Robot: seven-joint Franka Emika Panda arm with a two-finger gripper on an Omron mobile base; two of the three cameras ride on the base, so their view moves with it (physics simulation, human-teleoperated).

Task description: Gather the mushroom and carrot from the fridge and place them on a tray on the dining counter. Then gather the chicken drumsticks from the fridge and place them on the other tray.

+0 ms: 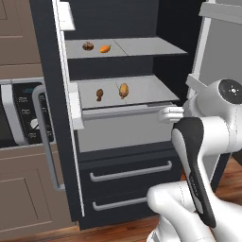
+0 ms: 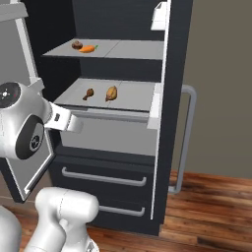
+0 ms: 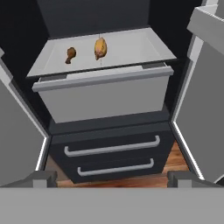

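Note:
The black fridge (image 1: 127, 186) stands with both doors swung open. On its upper shelf the dark brown mushroom (image 1: 88, 46) (image 2: 77, 45) lies just left of the orange carrot (image 1: 105, 48) (image 2: 87, 48). Two chicken drumsticks rest on the shelf below, a small one (image 1: 99, 94) (image 3: 70, 54) and a bigger one (image 1: 124, 90) (image 3: 100, 47). My gripper (image 3: 113, 178) is open and empty, its fingertips (image 3: 43, 177) spread wide. It hovers in front of the fridge below the lower shelf, well short of the food. The dining counter and trays are out of view.
A grey bin drawer (image 3: 105, 98) juts out under the lower shelf. Two black drawers with bar handles (image 3: 111, 148) sit beneath it. The open left door with its long handle (image 1: 45, 137) and the right door (image 1: 222, 47) flank my arm. An oven panel (image 1: 23, 113) is at far left.

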